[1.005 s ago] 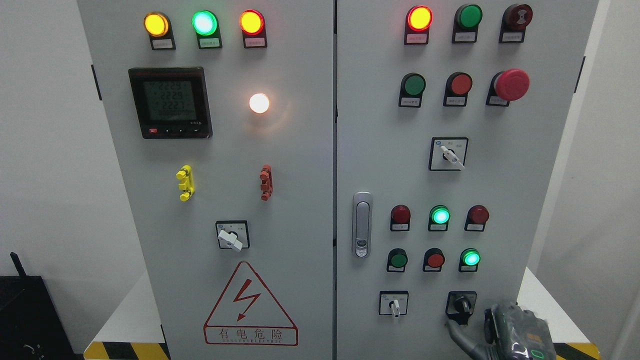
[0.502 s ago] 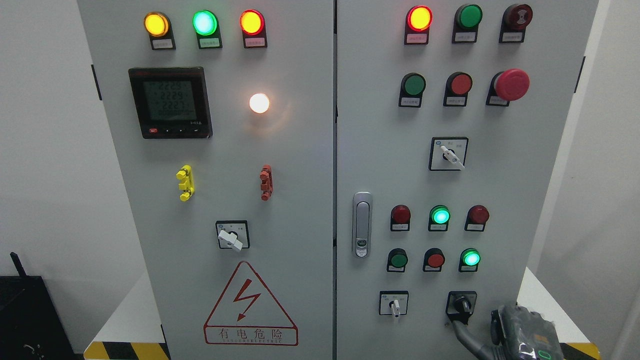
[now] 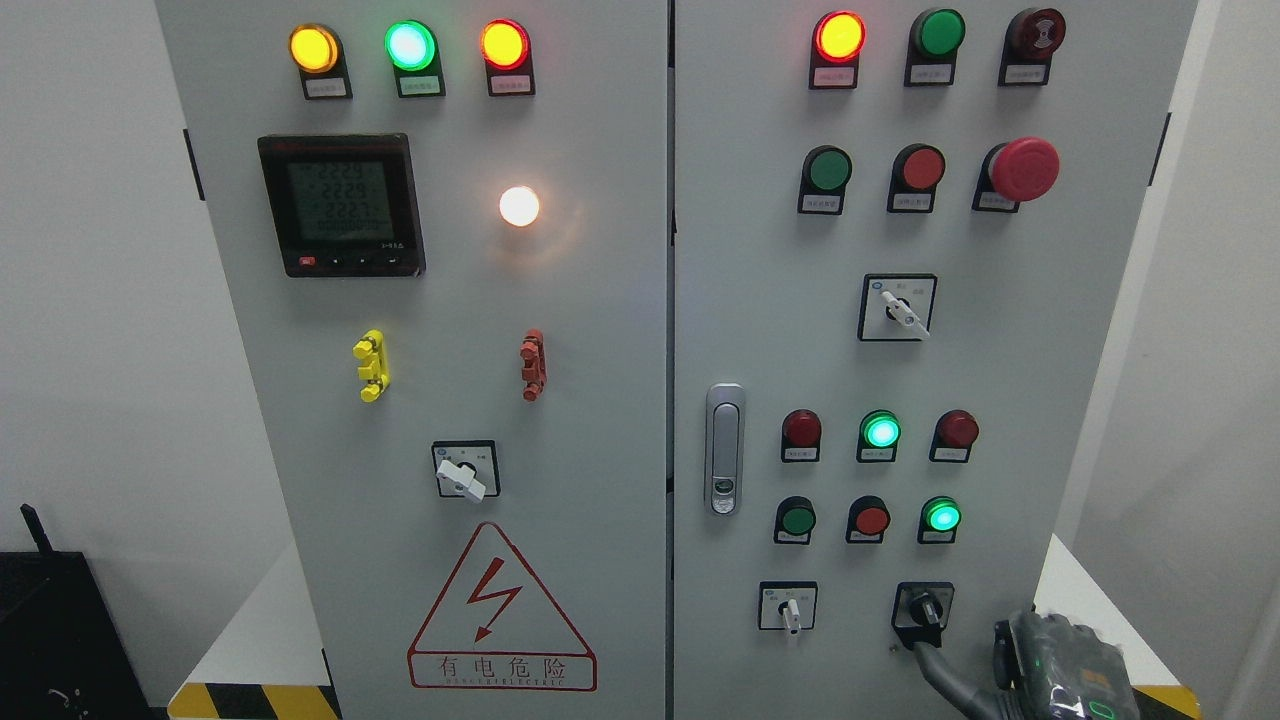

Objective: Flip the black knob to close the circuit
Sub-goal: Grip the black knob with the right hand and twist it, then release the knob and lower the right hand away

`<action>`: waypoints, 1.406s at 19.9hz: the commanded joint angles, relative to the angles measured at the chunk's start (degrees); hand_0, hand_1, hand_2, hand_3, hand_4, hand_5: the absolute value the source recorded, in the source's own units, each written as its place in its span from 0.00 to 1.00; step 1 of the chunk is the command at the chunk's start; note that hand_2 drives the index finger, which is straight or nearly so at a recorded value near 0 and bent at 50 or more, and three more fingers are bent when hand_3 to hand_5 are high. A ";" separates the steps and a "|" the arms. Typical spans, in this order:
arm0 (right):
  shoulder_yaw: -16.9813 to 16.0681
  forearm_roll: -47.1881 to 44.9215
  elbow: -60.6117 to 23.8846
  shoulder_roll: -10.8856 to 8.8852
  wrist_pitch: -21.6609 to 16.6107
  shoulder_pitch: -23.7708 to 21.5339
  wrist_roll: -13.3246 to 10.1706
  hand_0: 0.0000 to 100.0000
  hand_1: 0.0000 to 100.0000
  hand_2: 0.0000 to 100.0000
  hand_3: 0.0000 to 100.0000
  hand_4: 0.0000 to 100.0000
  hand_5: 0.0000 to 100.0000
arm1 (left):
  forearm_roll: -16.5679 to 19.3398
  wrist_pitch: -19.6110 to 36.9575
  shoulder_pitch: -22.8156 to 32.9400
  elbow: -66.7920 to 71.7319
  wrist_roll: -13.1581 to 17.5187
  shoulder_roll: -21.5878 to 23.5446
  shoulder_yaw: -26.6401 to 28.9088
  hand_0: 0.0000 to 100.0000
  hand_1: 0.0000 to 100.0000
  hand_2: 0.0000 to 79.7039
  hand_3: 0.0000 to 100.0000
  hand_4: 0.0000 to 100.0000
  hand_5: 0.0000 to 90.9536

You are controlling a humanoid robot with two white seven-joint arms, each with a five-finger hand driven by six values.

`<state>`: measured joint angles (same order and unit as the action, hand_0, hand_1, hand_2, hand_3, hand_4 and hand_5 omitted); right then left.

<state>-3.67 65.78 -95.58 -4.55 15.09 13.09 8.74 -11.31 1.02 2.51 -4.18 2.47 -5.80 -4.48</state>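
Black knob point(image 3: 924, 608) low on right door of cabinet point(image 3: 560, 300), handle tilted toward lower right. Right hand point(image 3: 1040, 672) at bottom right corner, one finger point(image 3: 940, 665) extended just below knob, holding nothing; contact unclear.

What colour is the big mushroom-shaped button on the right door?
Red, seen in the head view: the mushroom button stands at the right end of the second row.

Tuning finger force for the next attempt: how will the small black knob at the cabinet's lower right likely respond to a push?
The black knob sits in a square plate fixed to the panel, so it probably turns in place rather than shifting. Its short, narrow handle offers little surface, so a finger may slip off. It looks like rigid plastic, likely stiff. The right hand sits just below and to its right.
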 commanded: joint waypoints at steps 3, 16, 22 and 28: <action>-1.69 -0.04 0.83 -0.02 0.12 0.71 -0.13 0.00 0.12 0.93 1.00 0.89 0.90 | -0.03 0.04 -0.05 0.05 -0.01 0.00 0.00 0.12 0.56 0.00 0.00 0.00 0.00; 0.33 -0.66 -0.13 0.33 0.03 -1.57 -1.18 0.00 0.12 0.93 1.00 0.89 0.91 | -0.03 0.04 0.03 -0.04 -0.01 0.00 0.00 0.12 0.56 0.00 0.00 0.00 0.00; 3.84 -0.48 -0.31 0.95 0.47 -3.33 -3.38 0.00 0.13 0.93 1.00 0.89 0.91 | 0.15 0.04 0.04 -0.04 -0.01 0.00 0.00 0.12 0.56 0.00 0.00 0.00 0.00; 5.43 -0.83 -0.66 1.12 0.82 -3.95 -4.87 0.00 0.13 0.93 1.00 0.89 0.91 | -0.03 0.04 0.03 -0.04 -0.01 0.00 0.00 0.12 0.56 0.00 0.00 0.00 0.00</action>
<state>-1.93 65.17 -95.60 -3.94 16.05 10.14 4.39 -11.30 1.01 2.53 -4.17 2.47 -5.80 -4.48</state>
